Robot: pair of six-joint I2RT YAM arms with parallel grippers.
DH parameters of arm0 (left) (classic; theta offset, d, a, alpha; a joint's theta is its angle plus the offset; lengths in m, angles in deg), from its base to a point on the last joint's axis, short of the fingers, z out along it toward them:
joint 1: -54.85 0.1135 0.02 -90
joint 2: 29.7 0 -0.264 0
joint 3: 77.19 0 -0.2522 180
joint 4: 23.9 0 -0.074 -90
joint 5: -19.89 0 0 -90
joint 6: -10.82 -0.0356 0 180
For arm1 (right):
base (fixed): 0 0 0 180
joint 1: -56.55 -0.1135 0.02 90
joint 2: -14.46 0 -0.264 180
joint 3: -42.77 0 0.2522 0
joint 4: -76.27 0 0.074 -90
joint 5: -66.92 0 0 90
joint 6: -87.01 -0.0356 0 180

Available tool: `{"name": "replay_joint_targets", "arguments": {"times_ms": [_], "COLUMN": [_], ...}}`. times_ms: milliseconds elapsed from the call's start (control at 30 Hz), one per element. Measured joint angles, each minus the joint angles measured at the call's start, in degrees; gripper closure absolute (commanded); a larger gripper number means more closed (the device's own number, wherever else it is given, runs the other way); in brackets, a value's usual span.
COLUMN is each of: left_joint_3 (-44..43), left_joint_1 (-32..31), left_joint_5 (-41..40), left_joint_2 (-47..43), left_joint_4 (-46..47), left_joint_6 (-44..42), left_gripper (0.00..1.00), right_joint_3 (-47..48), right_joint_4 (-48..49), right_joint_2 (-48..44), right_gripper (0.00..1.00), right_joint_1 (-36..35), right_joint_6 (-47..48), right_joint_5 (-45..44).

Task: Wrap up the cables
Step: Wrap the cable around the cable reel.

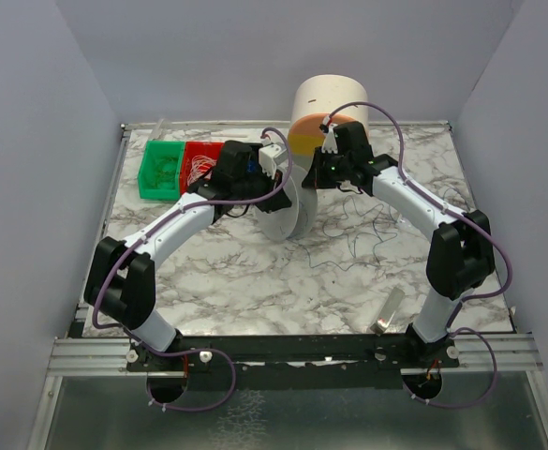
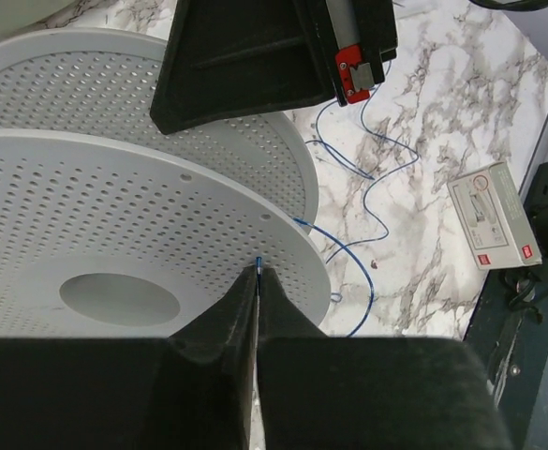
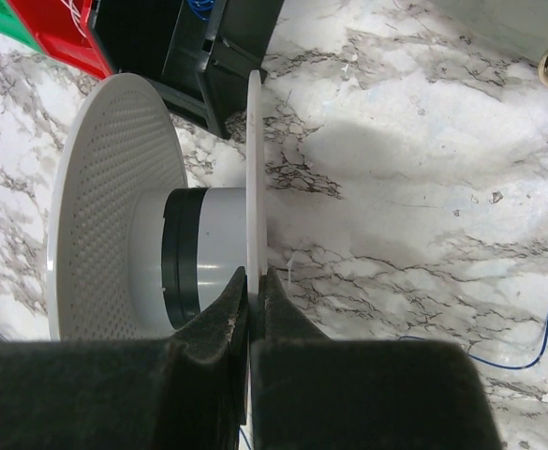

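Note:
A white spool (image 1: 288,206) with perforated flanges stands on edge mid-table. The cable is a hair-thin wire lying in loose squiggles (image 1: 367,230) to the right of the spool; it looks blue in the left wrist view (image 2: 367,178). My left gripper (image 2: 257,270) is shut on the wire's blue tip, right against the near flange (image 2: 114,216). My right gripper (image 3: 255,278) is shut on the rim of the spool's thin flange (image 3: 254,141). A dark band (image 3: 180,272) circles the grey hub. Both grippers meet over the spool in the top view, left (image 1: 281,172) and right (image 1: 320,167).
A green bin (image 1: 161,169) and a red bin (image 1: 199,164) sit at the back left. A white cylinder with an orange patch (image 1: 325,112) stands behind the spool. A small white box (image 2: 492,217) lies near the front right edge (image 1: 389,312).

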Motion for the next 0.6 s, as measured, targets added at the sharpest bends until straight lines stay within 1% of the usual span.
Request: {"name": "replay_joint_targets", "arguments": {"times_ms": [167, 333, 600], "left_joint_3": [0.0, 0.0, 0.4], "left_joint_1": [0.0, -0.3, -0.3], "left_joint_5": [-0.6, -3.3, -6.3], "left_joint_2": [0.0, -0.3, -4.5], "left_joint_4": [-0.2, -1.4, -2.5], "left_joint_6": [-0.4, -1.1, -2.1], "left_gripper": [1.0, 1.0, 1.0], "right_joint_3": [-0.2, -0.2, -0.2], "right_joint_4": [0.0, 0.0, 0.0], "right_joint_2": [0.0, -0.1, -0.3], "right_gripper": [1.0, 1.0, 1.0], "right_joint_1": [0.0, 0.5, 0.9], "right_joint_6": [0.0, 0.0, 0.5], "right_joint_5": [-0.1, -0.6, -2.0]}}
